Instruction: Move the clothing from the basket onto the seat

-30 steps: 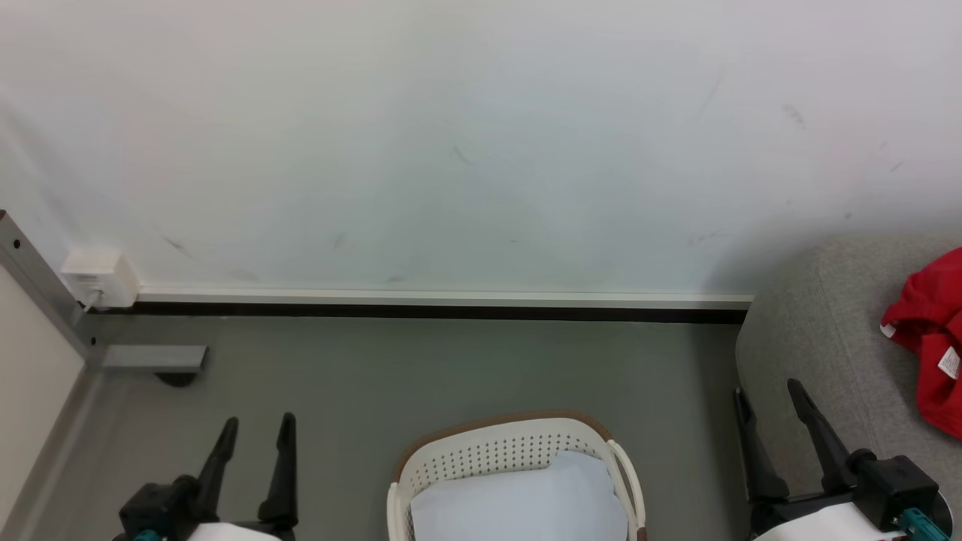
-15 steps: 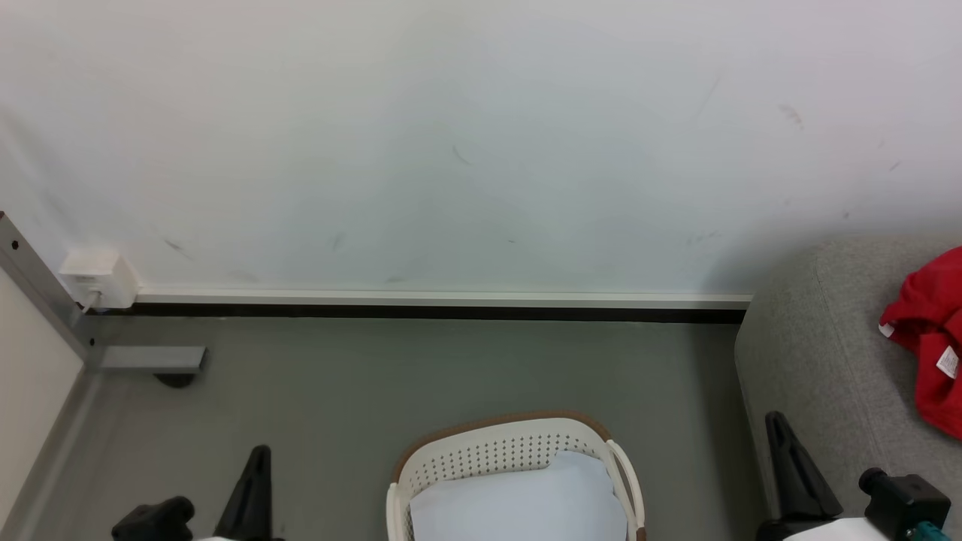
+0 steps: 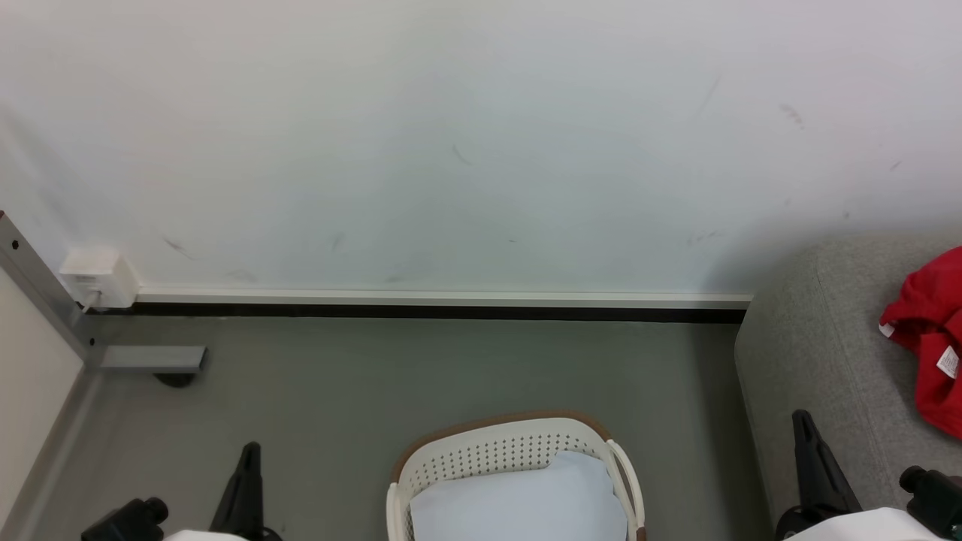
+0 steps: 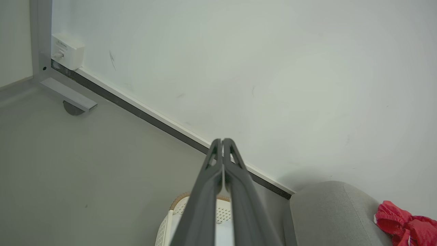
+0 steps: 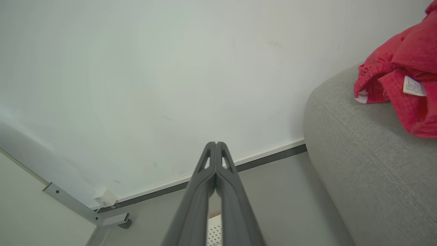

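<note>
Far left of the basket [image 3: 488, 453], a grey metal post [image 3: 37, 282] slants up beside the wall [image 3: 481, 135]. It has a flat foot [image 3: 154, 358] on the floor [image 3: 421, 368]. A small white box [image 3: 98, 274] with a cord in it sits just beside the post, above the skirting [image 3: 443, 299].

Nearer, left of the basket and apart from it, the left fingers [image 3: 242, 488] rise from the bottom edge of the head view. They are clenched flat together with nothing between them. The left wrist view shows them meeting along their length, with the basket behind their lower part.

The basket stands on the floor and is cut off by the bottom edge of the head view. It has a white perforated wall, a brown rim [image 3: 518, 415] and a white loop handle [image 3: 627, 481] on its right side. Inside lies a smooth, pale bluish-white sheet [image 3: 518, 500] that covers the visible inside up to the lower rows of holes. I cannot tell what it is.

Right of the basket and apart from it, the right fingers [image 3: 818, 473] show against the side of the seat [image 3: 819, 330]. They are also clenched tight and empty. The seat is grey fabric with a rounded corner, and it stands on the floor against the wall, to the basket's right.

The clothing [image 3: 928, 330] lies on top of the seat, well to the right of the basket. It is a crumpled red heap with a small white tag [image 3: 948, 362] and a bit of white trim [image 3: 888, 330]. The picture edge cuts off part of it.
</note>
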Robot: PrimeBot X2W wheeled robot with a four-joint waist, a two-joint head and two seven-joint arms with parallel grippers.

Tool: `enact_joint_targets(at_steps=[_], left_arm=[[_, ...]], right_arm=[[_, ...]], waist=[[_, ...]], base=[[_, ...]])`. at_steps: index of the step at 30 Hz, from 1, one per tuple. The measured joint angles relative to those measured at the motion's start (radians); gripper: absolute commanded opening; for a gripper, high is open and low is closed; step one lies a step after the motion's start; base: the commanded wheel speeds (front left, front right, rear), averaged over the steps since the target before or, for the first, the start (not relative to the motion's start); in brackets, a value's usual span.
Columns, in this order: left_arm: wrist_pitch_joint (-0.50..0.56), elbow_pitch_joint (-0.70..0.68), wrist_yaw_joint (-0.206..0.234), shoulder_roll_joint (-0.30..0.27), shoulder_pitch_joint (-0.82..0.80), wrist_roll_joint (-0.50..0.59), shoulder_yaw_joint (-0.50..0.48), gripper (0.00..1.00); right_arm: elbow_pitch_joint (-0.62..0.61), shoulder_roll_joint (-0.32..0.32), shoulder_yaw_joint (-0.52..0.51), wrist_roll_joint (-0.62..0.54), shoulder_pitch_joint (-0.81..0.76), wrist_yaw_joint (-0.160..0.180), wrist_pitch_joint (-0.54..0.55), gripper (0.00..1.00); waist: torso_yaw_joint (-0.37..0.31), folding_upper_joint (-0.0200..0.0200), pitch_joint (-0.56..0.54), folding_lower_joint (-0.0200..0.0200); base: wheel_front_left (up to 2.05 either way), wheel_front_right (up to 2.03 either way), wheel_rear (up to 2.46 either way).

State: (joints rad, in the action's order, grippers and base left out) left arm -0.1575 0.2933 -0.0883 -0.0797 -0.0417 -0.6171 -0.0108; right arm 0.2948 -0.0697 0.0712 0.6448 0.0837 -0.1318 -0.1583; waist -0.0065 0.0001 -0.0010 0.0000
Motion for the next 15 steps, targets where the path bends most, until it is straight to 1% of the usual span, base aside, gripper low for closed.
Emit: enact_joint_targets(at_steps=[15], left_arm=[[0.058,-0.01,-0.009,0.006,-0.012,-0.214,-0.02,0.0]], right_arm=[[-0.009,0.002,-0.037,0.207,0.001,0.0,0.053,0.0]], waist=[[0.001,0.0,0.001,0.0]], base=[[0.0,0.0,0.0]])
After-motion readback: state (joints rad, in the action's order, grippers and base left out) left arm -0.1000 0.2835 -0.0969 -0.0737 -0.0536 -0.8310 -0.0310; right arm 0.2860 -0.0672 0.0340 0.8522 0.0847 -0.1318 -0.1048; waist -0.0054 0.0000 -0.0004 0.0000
